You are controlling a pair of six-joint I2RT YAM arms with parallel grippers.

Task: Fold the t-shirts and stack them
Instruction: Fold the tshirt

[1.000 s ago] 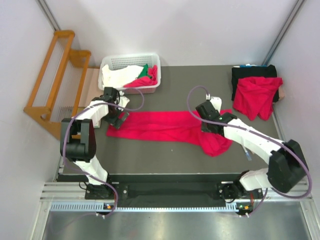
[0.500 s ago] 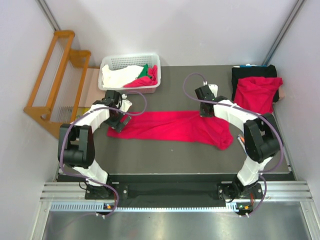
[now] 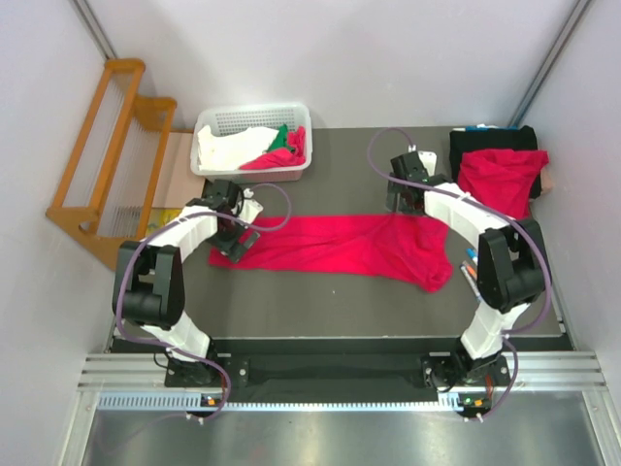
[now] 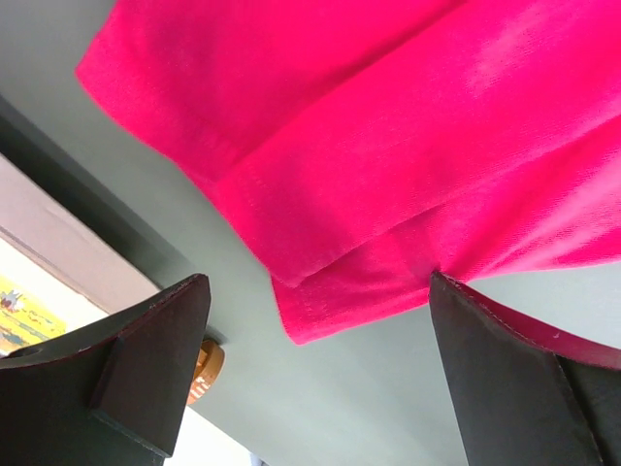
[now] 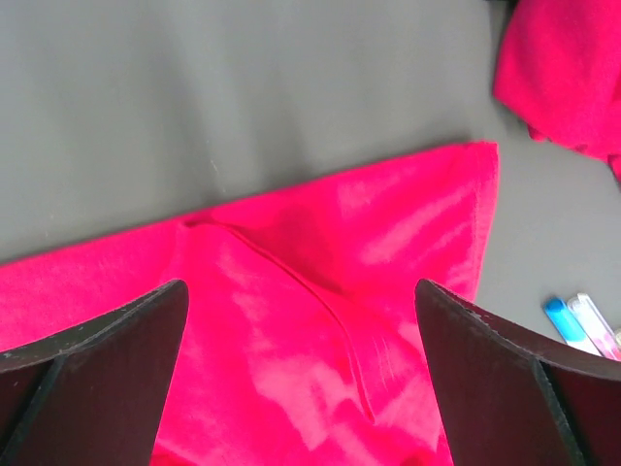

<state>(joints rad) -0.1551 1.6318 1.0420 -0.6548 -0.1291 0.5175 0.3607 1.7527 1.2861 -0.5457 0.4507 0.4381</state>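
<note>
One red t-shirt [image 3: 330, 245] lies as a long flat band across the middle of the dark table [image 3: 330, 316], its right end bunched toward the front. My left gripper [image 3: 233, 238] hangs open over the shirt's left end. In the left wrist view its corner [image 4: 330, 291] sits between the spread fingers [image 4: 146, 369]. My right gripper [image 3: 406, 199] stands open just above the shirt's far right edge, holding nothing. The cloth [image 5: 320, 330] shows a raised crease between that gripper's fingers [image 5: 505, 369]. A second red t-shirt [image 3: 500, 180] lies crumpled at the back right.
A white basket [image 3: 247, 121] at the back left holds white, green and red cloths. A black cloth [image 3: 485, 141] lies under the second shirt. Pens [image 3: 470, 272] [image 5: 582, 325] rest by the shirt's right end. A wooden rack [image 3: 97, 155] stands left of the table.
My right gripper has opened and let go of the shirt, swinging from its front right part to its far right edge. The shirt now lies flatter there. The left arm has barely shifted.
</note>
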